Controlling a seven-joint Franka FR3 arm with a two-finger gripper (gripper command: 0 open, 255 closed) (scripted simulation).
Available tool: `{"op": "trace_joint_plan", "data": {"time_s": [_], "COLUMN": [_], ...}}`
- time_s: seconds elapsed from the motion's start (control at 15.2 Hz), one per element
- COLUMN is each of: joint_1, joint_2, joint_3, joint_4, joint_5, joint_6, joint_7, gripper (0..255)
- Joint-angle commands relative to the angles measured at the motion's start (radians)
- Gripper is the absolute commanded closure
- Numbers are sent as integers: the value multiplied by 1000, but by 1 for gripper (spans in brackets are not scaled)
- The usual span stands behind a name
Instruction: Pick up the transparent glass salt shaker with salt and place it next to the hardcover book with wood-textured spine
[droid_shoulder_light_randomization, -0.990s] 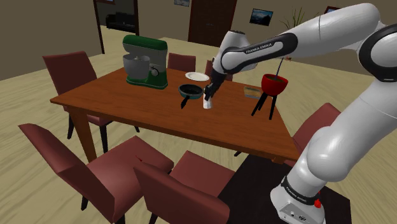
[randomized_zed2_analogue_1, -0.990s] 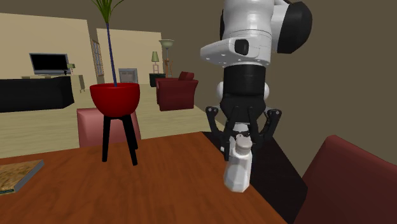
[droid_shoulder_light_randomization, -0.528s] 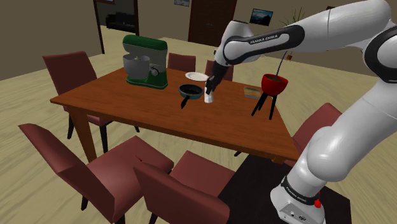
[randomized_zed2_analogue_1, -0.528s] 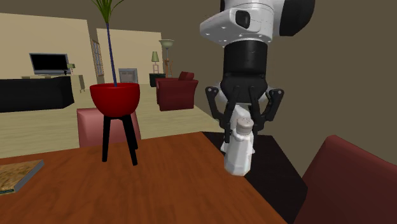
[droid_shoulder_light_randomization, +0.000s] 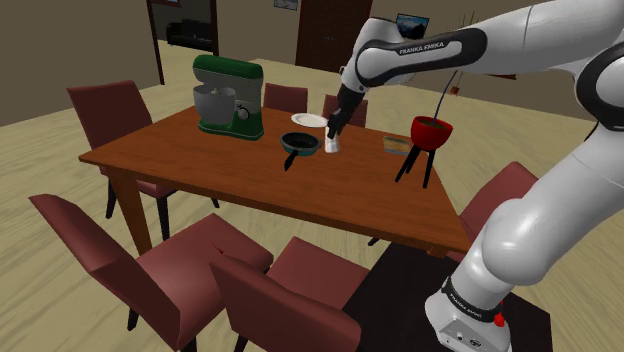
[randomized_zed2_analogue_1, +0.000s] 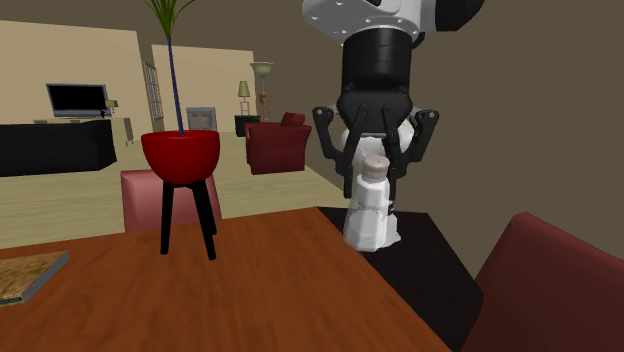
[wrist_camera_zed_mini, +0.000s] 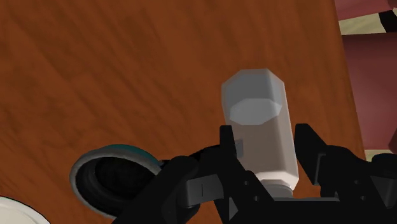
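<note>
Second exterior view showed the pale, white-capped salt shaker (randomized_zed2_analogue_1: 368, 212) hanging clear of the brown wooden table (randomized_zed2_analogue_1: 220, 300). It was higher than half a second before, and the all-black two-finger gripper (randomized_zed2_analogue_1: 374, 182) was clenched around its neck. The lift looked finished, I judged. Carrying came next, towards the flat hardcover book (droid_shoulder_light_randomization: 397, 146), which lay at three o'clock of the shaker in the shoulder view.

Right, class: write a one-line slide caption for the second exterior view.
The black two-finger gripper clasps a white faceted salt shaker over the brown wooden table, near a black-legged red planter.
</note>
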Motion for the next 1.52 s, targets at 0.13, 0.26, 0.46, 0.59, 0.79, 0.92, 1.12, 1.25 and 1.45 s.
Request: {"op": "trace_joint_plan", "data": {"time_s": [0.13,0.26,0.46,0.59,0.79,0.92,1.12,1.25,1.45], "joint_1": [-36,-54,-82,-100,-130,-152,-188,-216,-264], "joint_2": [24,43,78,107,157,196,262,310,391], "joint_3": [-62,-93,-138,-167,-208,-233,-266,-285,-308], "joint_4": [29,51,92,125,184,230,308,368,469], "joint_5": [14,24,42,57,86,108,146,174,220], "joint_6": [-7,-12,-21,-30,-46,-59,-85,-106,-144], "joint_7": [-105,-159,-239,-293,-375,-429,-509,-561,-635], "gripper": [255,255,255,255,255,255,255,255,255]}}
